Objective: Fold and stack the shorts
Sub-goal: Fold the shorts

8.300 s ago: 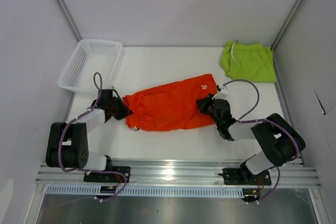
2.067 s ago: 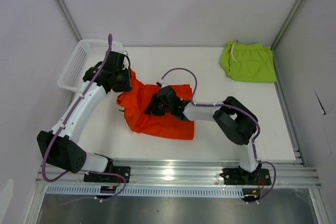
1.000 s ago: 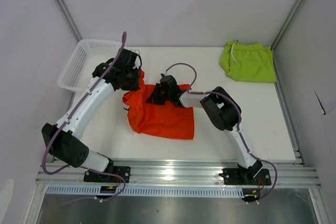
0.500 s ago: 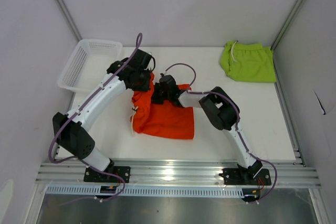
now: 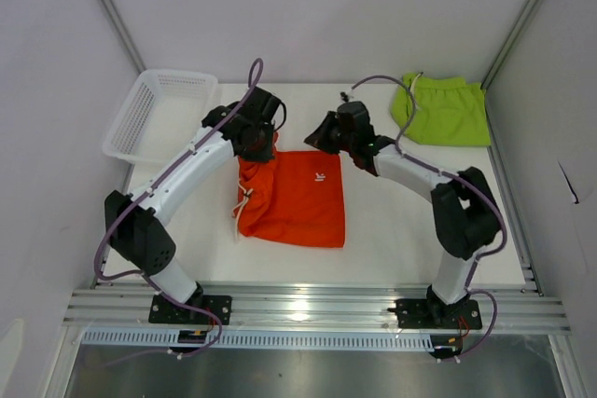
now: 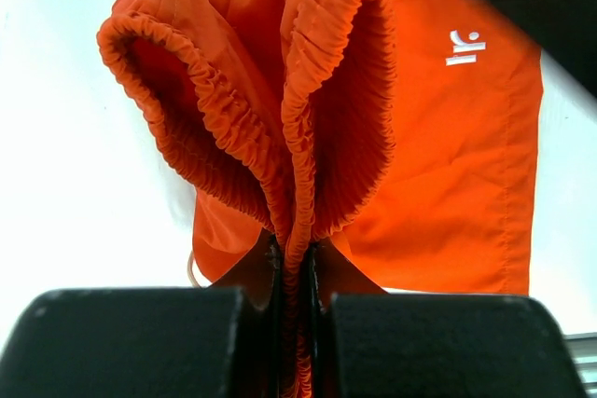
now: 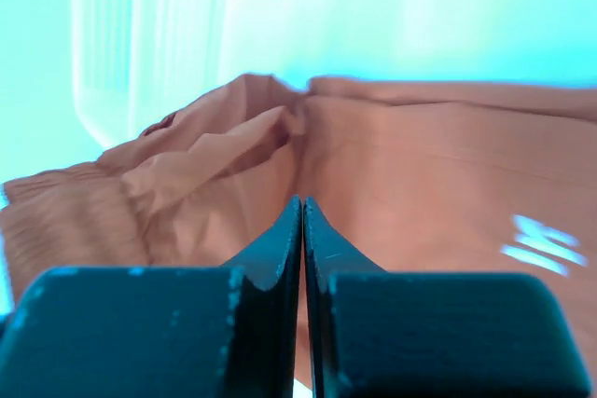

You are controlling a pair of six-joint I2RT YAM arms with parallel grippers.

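The orange shorts lie folded in half in the middle of the table, white logo facing up. My left gripper is shut on their bunched elastic waistband at the fold's back left corner, and part of the waist hangs raised. A white drawstring trails off the left edge. My right gripper hovers just behind the shorts' back edge, jaws pressed together with nothing between them. The orange cloth lies beyond it. The lime green shorts lie folded at the back right corner.
A white mesh basket stands at the back left corner. Frame posts and grey walls close in the table at both sides and the back. The metal rail with the arm bases runs along the near edge.
My left gripper lifted the waistband, moving it only a little rightward. My right gripper came off the cloth in the last half second and moved back and right, leaving the logo exposed.
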